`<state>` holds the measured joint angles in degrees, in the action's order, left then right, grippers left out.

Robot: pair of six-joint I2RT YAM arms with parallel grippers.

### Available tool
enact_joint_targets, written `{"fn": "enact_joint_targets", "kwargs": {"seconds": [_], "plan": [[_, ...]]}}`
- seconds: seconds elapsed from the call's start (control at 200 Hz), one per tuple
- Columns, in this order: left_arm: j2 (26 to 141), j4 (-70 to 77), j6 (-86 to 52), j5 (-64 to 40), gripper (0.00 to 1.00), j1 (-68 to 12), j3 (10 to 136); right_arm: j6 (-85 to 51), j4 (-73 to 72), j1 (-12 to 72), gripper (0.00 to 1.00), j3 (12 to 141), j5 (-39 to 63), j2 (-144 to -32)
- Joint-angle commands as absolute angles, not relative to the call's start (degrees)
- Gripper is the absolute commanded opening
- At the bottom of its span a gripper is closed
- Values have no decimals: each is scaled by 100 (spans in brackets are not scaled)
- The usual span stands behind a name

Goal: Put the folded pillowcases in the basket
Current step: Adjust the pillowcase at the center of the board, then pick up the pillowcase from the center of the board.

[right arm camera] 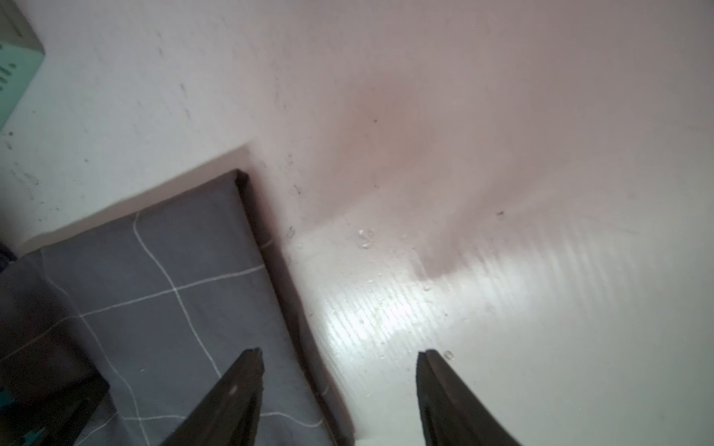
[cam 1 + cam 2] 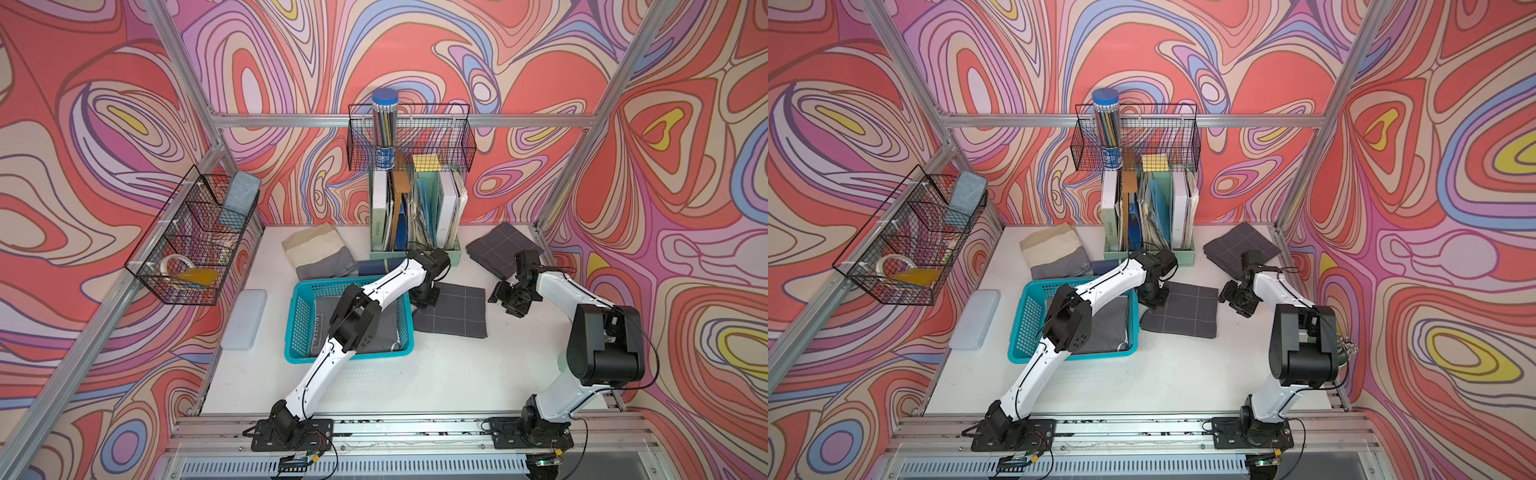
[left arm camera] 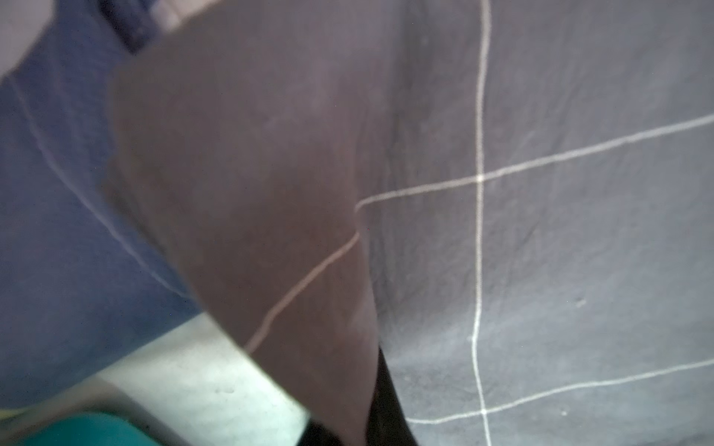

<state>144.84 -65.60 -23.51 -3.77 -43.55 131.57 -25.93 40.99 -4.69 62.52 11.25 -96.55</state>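
The folded pillowcase [image 2: 455, 311] [image 2: 1187, 311], dark grey with thin white grid lines, lies on the white table just right of the turquoise basket [image 2: 349, 358] [image 2: 1073, 358]. My left gripper [image 2: 424, 299] [image 2: 1154, 297] stands at its left edge, shut on a raised fold of the cloth [image 3: 293, 231]. One dark finger [image 3: 386, 405] shows beside that fold. My right gripper [image 2: 500, 293] [image 1: 340, 355] is open at the pillowcase's right edge [image 1: 162, 293], one finger over the cloth, one over bare table. A grey cloth lies inside the basket.
A second grey grid cloth [image 2: 503, 247] lies at the back right. A beige and grey cloth stack [image 2: 318, 251] and a navy cloth [image 2: 376, 266] lie behind the basket. A mint file organizer [image 2: 415, 208] stands at the back, a white box [image 2: 245, 320] left.
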Motion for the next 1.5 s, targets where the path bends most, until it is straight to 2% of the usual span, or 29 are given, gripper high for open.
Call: {"fn": "enact_joint_targets", "kwargs": {"seconds": [0.0,0.095,0.365,0.431,0.616,0.741,1.066,1.302,1.492], "plan": [[14568,-7182,-2071,-185,0,-4393,13000,-2391,3862,-412,63,6064,1767,-9808],[14581,-7139,-2071,-210,0,-4387,13016,-2334,4125,-123,59,6157,1306,-10024],[14577,-7069,-2039,-209,0,-4385,13102,-2313,4221,224,41,6109,1397,-10589],[14560,-7049,-2037,-213,0,-4386,13101,-2308,4251,336,33,6122,1357,-10713],[14464,-6950,-2065,-301,0,-4386,13103,-2312,4245,354,0,6201,1495,-10852],[14340,-6890,-2092,-405,0,-4386,13100,-2396,4138,356,0,6183,1493,-10650],[13452,-6708,-2203,-605,0,-4437,13068,-2844,4112,371,0,6230,1500,-9124],[12970,-6675,-2259,-493,0,-4585,13049,-2887,4395,452,0,6466,1436,-8704],[13097,-6602,-2378,-591,0,-4628,12997,-2846,4536,448,0,6460,1341,-8588]]}}
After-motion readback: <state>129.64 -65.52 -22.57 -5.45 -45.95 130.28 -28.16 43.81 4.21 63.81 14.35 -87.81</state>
